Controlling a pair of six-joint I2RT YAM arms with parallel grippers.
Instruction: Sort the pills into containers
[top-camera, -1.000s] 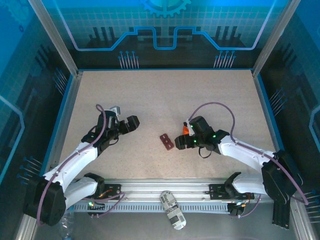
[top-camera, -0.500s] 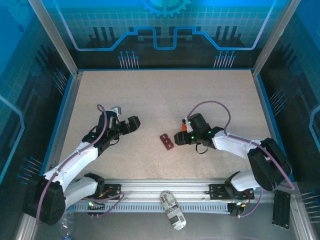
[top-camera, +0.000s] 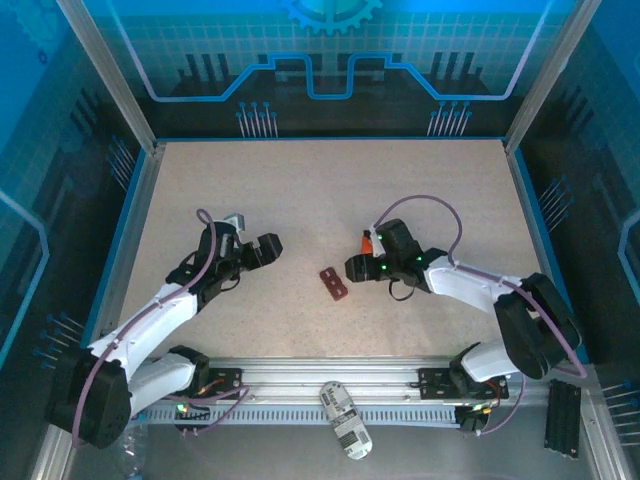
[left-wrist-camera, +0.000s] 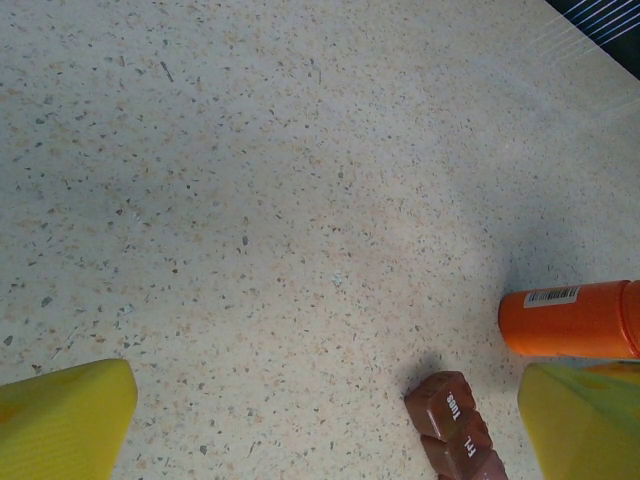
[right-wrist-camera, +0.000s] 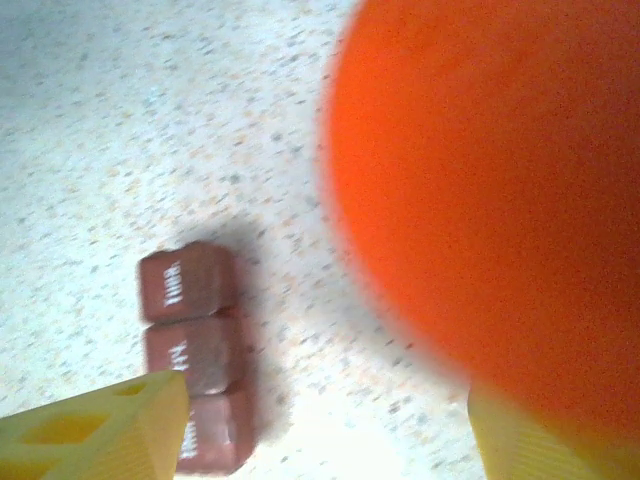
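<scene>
Note left gripper (top-camera: 268, 248) left of centre in the overhead view, jaws spread wide above the table (top-camera: 300, 190), gripping nothing; find right gripper (top-camera: 352, 268) right of centre, yellow fingers (right-wrist-camera: 90, 440) apart with orange bottle (top-camera: 367, 241) looming blurred between them; cannot tell whether pinched or loose; locate maroon containers (top-camera: 333, 283) lying flat on the table, lower centre, just left of the right gripper.

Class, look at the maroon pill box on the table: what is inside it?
The pill box has its lids shut, with white lettering on top. The cells are covered, so whether any pills are inside cannot be seen.
</scene>
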